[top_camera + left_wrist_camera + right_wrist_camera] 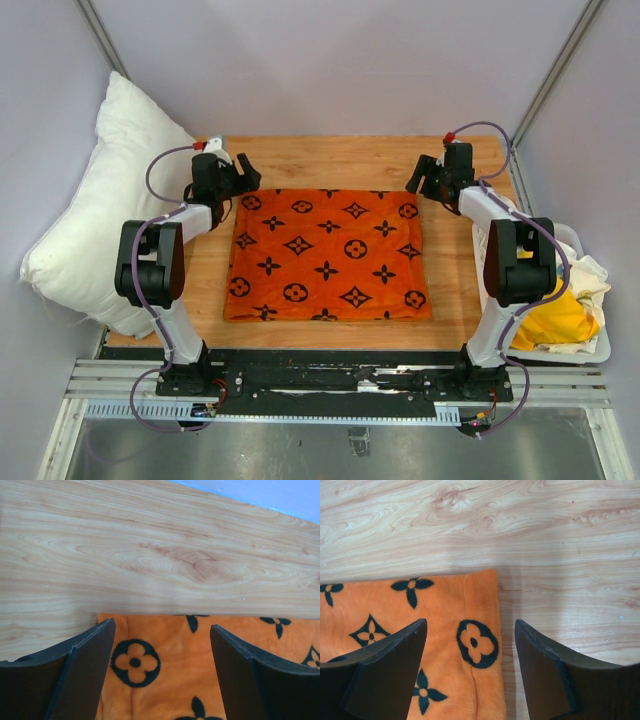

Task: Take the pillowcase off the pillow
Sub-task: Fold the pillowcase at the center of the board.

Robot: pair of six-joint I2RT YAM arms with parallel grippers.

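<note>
The orange pillowcase with black flower and star motifs lies flat in the middle of the wooden table. The white pillow leans bare against the left wall, apart from the case. My left gripper is open and empty above the case's far left corner. My right gripper is open and empty above the case's far right corner. In both wrist views the black fingers straddle a corner of the orange fabric.
A white basket with yellow and white cloth stands at the right edge of the table. Bare wood lies beyond the case up to the back wall. Grey walls enclose the table on three sides.
</note>
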